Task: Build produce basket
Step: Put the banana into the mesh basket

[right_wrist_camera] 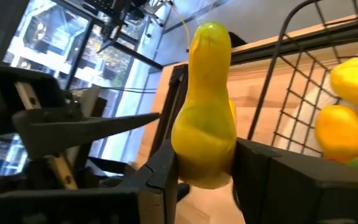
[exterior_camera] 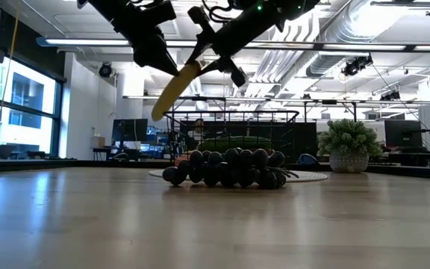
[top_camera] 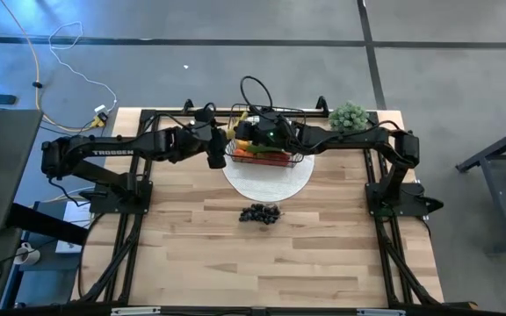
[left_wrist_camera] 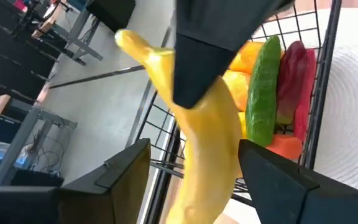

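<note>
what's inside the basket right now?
In the basket: a green cucumber, a red piece and yellow-orange produce. Anything beneath them is covered. The banana is above the rim, in the right gripper.

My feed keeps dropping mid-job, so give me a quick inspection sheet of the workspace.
Surface: wooden table, bare at the near end.
Job's things: basket on a white plate, holding cucumber and other produce; grapes loose on the table.
Clutter: green plant at the far corner.
Grippers: right gripper holds the banana up beside the basket; left gripper straddles it, jaws open.
Cables: loose on the floor.
Surroundings: dark desk on the left, metal stand on the right.
</note>
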Available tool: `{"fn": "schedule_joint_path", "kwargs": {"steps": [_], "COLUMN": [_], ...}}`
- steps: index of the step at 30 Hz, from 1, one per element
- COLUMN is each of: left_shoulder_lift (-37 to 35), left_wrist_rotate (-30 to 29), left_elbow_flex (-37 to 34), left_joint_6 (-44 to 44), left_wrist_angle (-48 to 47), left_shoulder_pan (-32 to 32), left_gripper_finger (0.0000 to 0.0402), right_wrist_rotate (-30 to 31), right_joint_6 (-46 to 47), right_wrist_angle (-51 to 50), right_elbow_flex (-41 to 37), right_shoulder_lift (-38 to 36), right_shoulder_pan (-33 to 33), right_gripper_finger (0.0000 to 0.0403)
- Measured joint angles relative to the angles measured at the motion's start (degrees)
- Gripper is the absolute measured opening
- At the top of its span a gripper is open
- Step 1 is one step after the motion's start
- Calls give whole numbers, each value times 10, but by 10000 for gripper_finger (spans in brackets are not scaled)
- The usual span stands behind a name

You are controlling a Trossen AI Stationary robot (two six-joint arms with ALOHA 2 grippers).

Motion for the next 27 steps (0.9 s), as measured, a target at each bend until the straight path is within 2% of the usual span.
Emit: {"fn": "schedule_joint_path", "kwargs": {"steps": [8,19,27], "left_shoulder_lift": [-1,-1,-1], "left_wrist_rotate": [44,57,53], "left_elbow_flex": [45,101,119], "left_joint_6": [-31,-66,-83], "left_wrist_angle": [-98,-135,-137], "left_shoulder_pan": [0,0,5], "left_gripper_finger": [231,231,231], "right_wrist_rotate": [8,-1,-64], "right_joint_6": [-40,-119,-170], "right_wrist_angle": [-24,-69,-107], "right_elbow_flex": [0,0,0], "right_shoulder_lift": [0,-35,-72], "right_shoulder_pan": [-3,-35,-72], "right_gripper_finger": [90,92,93]}}
